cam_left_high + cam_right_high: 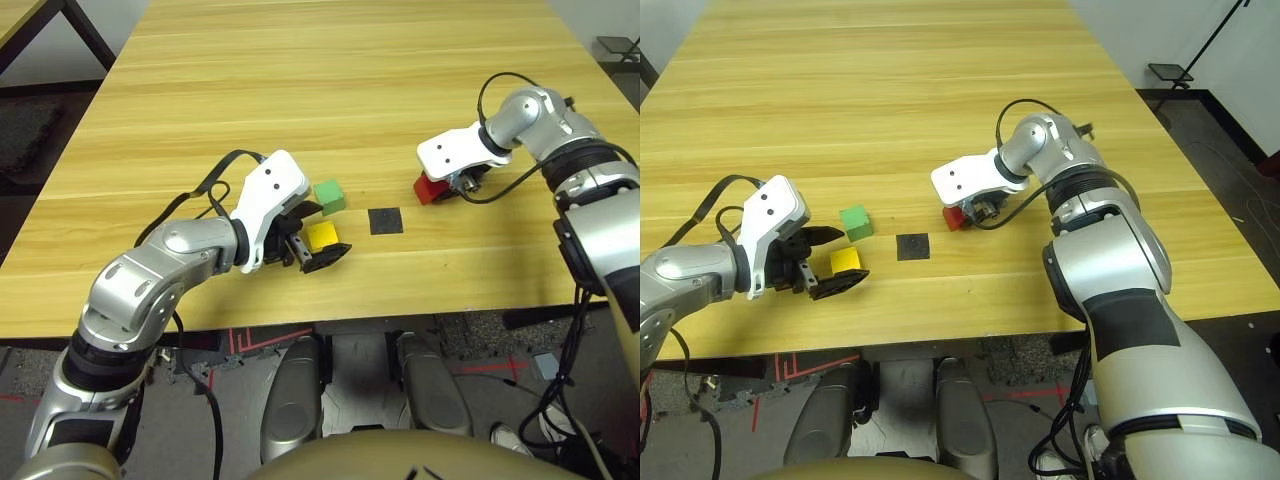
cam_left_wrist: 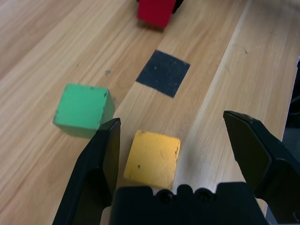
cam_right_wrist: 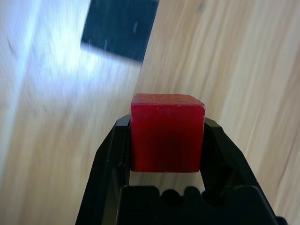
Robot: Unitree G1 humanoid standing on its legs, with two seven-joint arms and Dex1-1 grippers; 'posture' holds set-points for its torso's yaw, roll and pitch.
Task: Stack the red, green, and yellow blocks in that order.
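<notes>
From the head cameras I get a bright, evenly lit counter (image 1: 300, 130), pale yellow and clear enough for me to follow the grain, with only soft shading around the arms. Small highlights sit on the silver forearms (image 1: 1140, 280), while the floor (image 1: 235, 400) along the lower part of the frame looks much darker.

In my left wrist view the light is softer and warmer; the wood reads clearly, and I see a faint shadow under the red block (image 2: 156, 10) at the top of the frame.

My right wrist view has a strong bluish-white glare at upper left, washing out the grain there, and the dark patch (image 3: 120, 28) beside it has softened, slightly smeared edges. The front of the red block falls into deeper shade than its top
</notes>
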